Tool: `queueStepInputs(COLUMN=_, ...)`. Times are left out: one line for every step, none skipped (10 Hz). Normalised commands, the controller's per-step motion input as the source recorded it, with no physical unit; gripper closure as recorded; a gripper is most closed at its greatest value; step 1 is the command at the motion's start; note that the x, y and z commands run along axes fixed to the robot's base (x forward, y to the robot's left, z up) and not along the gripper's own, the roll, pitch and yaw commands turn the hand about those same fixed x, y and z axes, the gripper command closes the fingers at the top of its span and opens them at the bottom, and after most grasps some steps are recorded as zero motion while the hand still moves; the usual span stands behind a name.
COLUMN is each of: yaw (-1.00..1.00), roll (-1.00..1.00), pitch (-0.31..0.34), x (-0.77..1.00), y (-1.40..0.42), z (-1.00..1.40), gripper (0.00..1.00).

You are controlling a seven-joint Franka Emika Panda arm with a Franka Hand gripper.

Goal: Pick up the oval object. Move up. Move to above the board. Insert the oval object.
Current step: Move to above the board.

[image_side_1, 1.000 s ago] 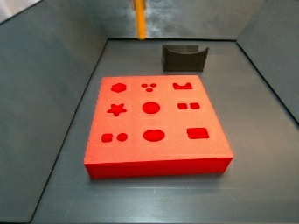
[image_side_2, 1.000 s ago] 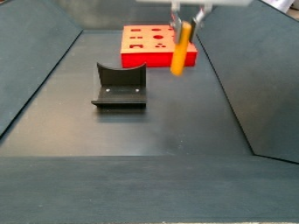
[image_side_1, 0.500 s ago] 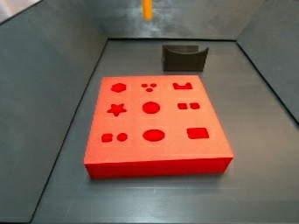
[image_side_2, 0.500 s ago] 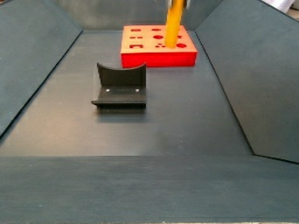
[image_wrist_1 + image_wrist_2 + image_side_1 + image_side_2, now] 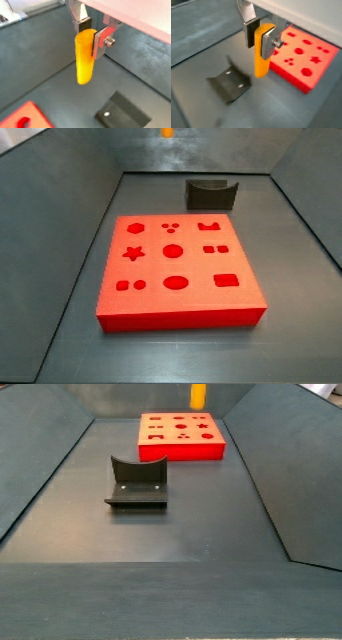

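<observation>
The hand (image 5: 89, 31) is clenched on the oval object (image 5: 85, 57), its two flat silver fingers (image 5: 81, 16) pressed against the upper end of the peg in both wrist views, so the orange-yellow peg hangs straight down below the hand (image 5: 260, 36) with most of its length free. It is held well clear of the dark surface (image 5: 40, 55) and touches nothing else.

In a side view only the bottom tip of the oval object (image 5: 167, 132) shows at the very top edge, high above the far end of the tray; the hand itself is out of frame there. In a side view the peg's lower end (image 5: 198, 396) again pokes in from the top edge, above the far edge of the board (image 5: 182, 436).

Going left to right in a wrist view: the fixture (image 5: 229, 85), a dark L-shaped bracket, stands on the grey surface (image 5: 198, 45); then the oval object (image 5: 262, 52) hangs at the centre; then the board (image 5: 303, 54), red with its star, round and square cut-outs, lies flat. All of the board's holes (image 5: 175, 283) are empty, the oval one included. In a side view the fixture (image 5: 211, 194) stands just beyond the far short edge of the board (image 5: 178, 268), apart from it.
</observation>
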Motion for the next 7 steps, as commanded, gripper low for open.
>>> queueStepInputs(yaw=-0.17, roll=-0.01, pitch=0.262, x=0.07, y=-1.0, z=0.23, gripper=1.0)
queueStepInputs(yaw=-0.08, roll=-0.01, pitch=0.188, x=0.07, y=-1.0, z=0.23, gripper=1.0)
queueStepInputs(yaw=-0.04, roll=-0.02, pitch=0.153, x=0.08, y=-1.0, z=0.24, gripper=1.0)
queueStepInputs(yaw=-0.02, roll=-0.02, pitch=0.132, x=0.08, y=-1.0, z=0.24, gripper=1.0)
queueStepInputs(yaw=-0.01, roll=0.0, pitch=0.118, x=0.1, y=-1.0, z=0.24, gripper=1.0)
queueStepInputs(yaw=0.0, roll=-0.01, pitch=0.117, x=0.11, y=-1.0, z=0.24, gripper=1.0)
queueStepInputs(yaw=0.0, roll=0.0, pitch=0.126, x=0.13, y=-1.0, z=0.24, gripper=1.0)
